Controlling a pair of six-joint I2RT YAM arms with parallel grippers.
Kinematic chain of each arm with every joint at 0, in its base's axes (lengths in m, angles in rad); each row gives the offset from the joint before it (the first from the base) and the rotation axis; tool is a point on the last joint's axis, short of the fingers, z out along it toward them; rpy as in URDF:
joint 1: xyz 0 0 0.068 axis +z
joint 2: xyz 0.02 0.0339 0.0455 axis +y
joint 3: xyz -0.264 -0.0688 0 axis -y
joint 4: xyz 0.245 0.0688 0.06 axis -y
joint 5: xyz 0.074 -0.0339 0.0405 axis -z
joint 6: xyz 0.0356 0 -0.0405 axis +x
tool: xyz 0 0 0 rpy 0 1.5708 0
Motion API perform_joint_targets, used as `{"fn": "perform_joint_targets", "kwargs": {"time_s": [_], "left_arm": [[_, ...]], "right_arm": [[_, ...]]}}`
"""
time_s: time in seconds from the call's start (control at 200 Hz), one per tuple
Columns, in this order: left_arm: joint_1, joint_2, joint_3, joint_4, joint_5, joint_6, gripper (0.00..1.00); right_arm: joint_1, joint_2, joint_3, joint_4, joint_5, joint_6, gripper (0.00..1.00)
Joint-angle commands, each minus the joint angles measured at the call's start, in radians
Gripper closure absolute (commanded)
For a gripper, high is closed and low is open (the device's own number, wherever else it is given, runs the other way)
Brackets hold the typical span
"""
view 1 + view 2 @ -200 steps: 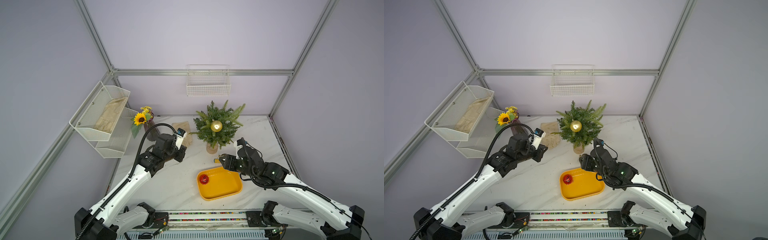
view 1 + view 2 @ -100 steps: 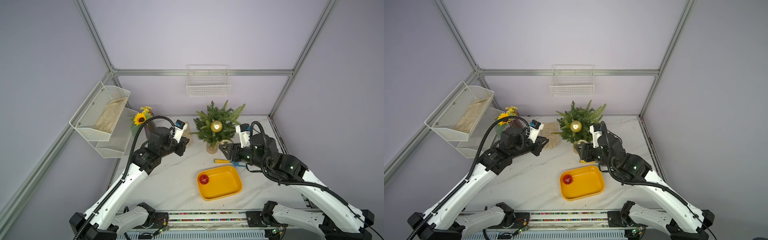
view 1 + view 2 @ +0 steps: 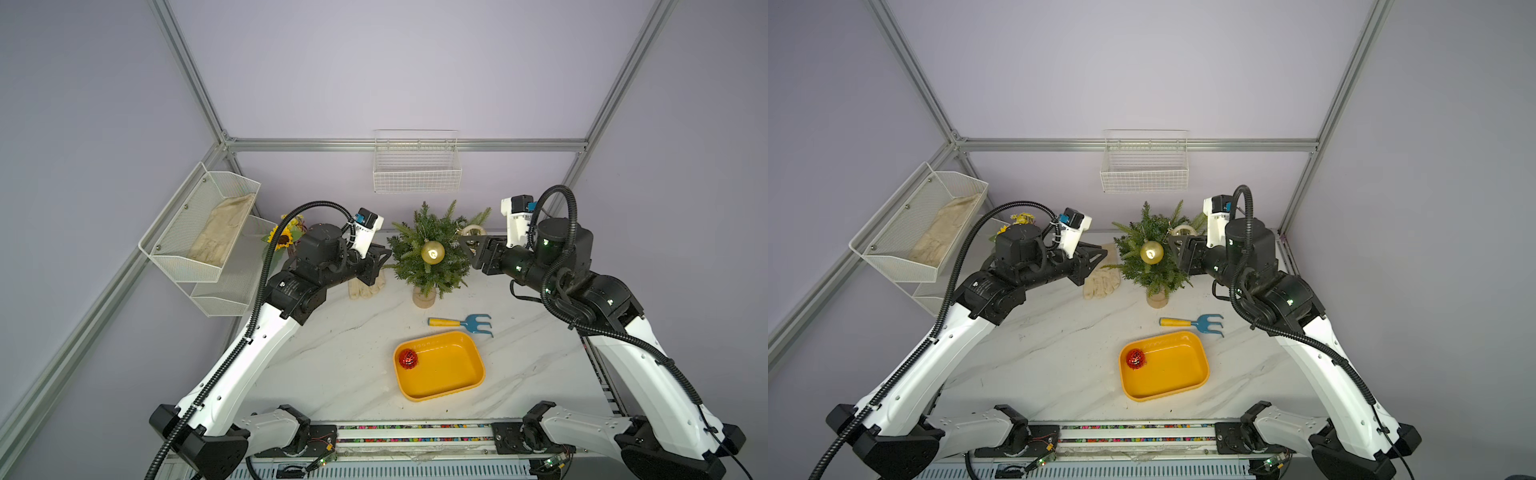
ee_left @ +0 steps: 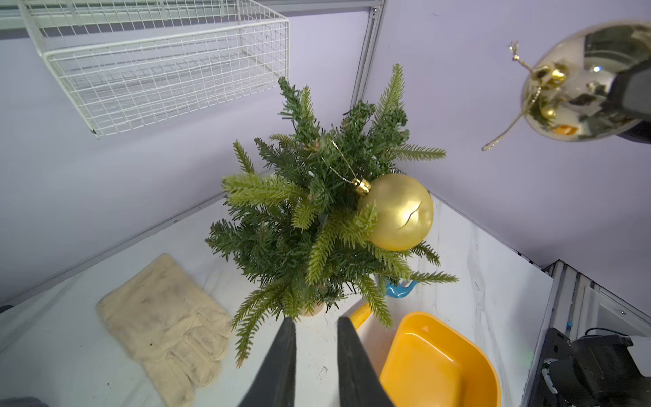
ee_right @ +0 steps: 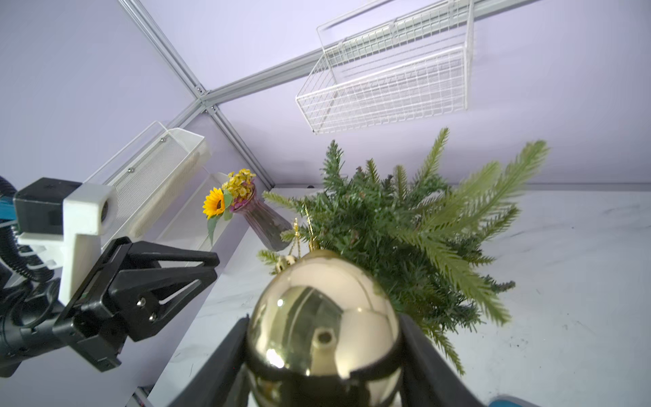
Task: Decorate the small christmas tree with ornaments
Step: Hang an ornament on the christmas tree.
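The small christmas tree [image 3: 415,232] [image 3: 1142,232] [image 4: 299,225] [image 5: 405,225] stands on its wooden stump at the back of the table. A matte gold ornament [image 3: 432,252] [image 3: 1151,252] [image 4: 396,211] hangs on its front. My right gripper [image 3: 467,245] [image 5: 322,320] is shut on a shiny gold ornament [image 5: 322,317] [image 4: 581,81] [image 3: 1182,230], held in the air against the tree's right side with its loop toward the branches. My left gripper [image 3: 384,255] [image 4: 313,322] hovers at the tree's left side, slightly open with nothing between its fingers. A glittery red ornament [image 3: 407,358] [image 3: 1136,358] lies in the yellow tray [image 3: 457,374] [image 3: 1183,374].
A cream glove [image 3: 365,286] [image 4: 165,324] lies left of the tree under the left gripper. A hand rake [image 3: 461,324] lies between tree and tray. A sunflower vase [image 3: 286,239] [image 5: 260,218] stands at the back left. Above are a wire basket [image 3: 415,166] and mesh shelves [image 3: 203,224].
My right arm rose from beside the tray and carried the shiny gold ornament up to the tree's right side. My left gripper moved right and up, closer to the tree.
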Motion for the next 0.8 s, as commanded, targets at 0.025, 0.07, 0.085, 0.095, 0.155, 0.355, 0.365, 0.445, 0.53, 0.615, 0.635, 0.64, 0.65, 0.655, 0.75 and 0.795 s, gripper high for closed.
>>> {"fn": "perform_joint_targets", "kwargs": {"time_s": [0.025, 0.07, 0.085, 0.095, 0.155, 0.355, 0.365, 0.445, 0.53, 0.615, 0.635, 0.64, 0.65, 0.655, 0.75, 0.795], "left_arm": [[-0.004, 0.035, 0.128, 0.028, 0.048, 0.016, 0.77], [-0.008, 0.044, 0.137, 0.027, 0.049, 0.015, 0.77], [-0.008, 0.047, 0.141, 0.028, 0.049, 0.015, 0.77], [-0.007, 0.048, 0.142, 0.029, 0.050, 0.016, 0.77], [-0.009, 0.053, 0.148, 0.031, 0.049, 0.013, 0.77], [-0.011, 0.051, 0.140, 0.035, 0.046, 0.011, 0.77], [-0.011, 0.052, 0.138, 0.035, 0.046, 0.010, 0.77], [-0.011, 0.047, 0.130, 0.038, 0.045, 0.008, 0.77], [-0.012, 0.042, 0.118, 0.042, 0.042, 0.004, 0.77], [-0.012, 0.039, 0.108, 0.046, 0.042, -0.001, 0.77], [-0.012, 0.039, 0.105, 0.047, 0.042, -0.002, 0.77], [-0.012, 0.039, 0.105, 0.047, 0.041, -0.002, 0.77], [-0.012, 0.039, 0.104, 0.048, 0.041, -0.003, 0.77], [-0.011, 0.038, 0.103, 0.049, 0.041, -0.004, 0.77], [-0.012, 0.036, 0.097, 0.052, 0.044, -0.008, 0.77], [-0.012, 0.036, 0.095, 0.052, 0.044, -0.009, 0.77]], "right_arm": [[-0.066, 0.048, 0.067, -0.009, -0.077, -0.060, 0.44], [-0.093, 0.062, 0.080, -0.008, -0.102, -0.065, 0.43], [-0.103, 0.065, 0.082, -0.008, -0.113, -0.066, 0.43], [-0.110, 0.069, 0.083, -0.008, -0.120, -0.067, 0.43], [-0.157, 0.084, 0.089, -0.006, -0.161, -0.069, 0.43], [-0.321, 0.106, 0.065, 0.002, -0.301, -0.091, 0.43], [-0.328, 0.107, 0.063, 0.004, -0.307, -0.091, 0.43], [-0.386, 0.112, 0.051, 0.013, -0.369, -0.092, 0.44], [-0.409, 0.117, 0.038, 0.024, -0.428, -0.095, 0.44], [-0.412, 0.120, 0.030, 0.035, -0.483, -0.098, 0.45], [-0.412, 0.120, 0.027, 0.037, -0.494, -0.099, 0.45], [-0.412, 0.120, 0.026, 0.040, -0.498, -0.098, 0.45], [-0.412, 0.122, 0.026, 0.041, -0.504, -0.097, 0.45], [-0.413, 0.122, 0.025, 0.042, -0.506, -0.097, 0.45], [-0.412, 0.128, 0.020, 0.055, -0.558, -0.095, 0.46], [-0.413, 0.132, 0.018, 0.064, -0.581, -0.082, 0.46]]}}
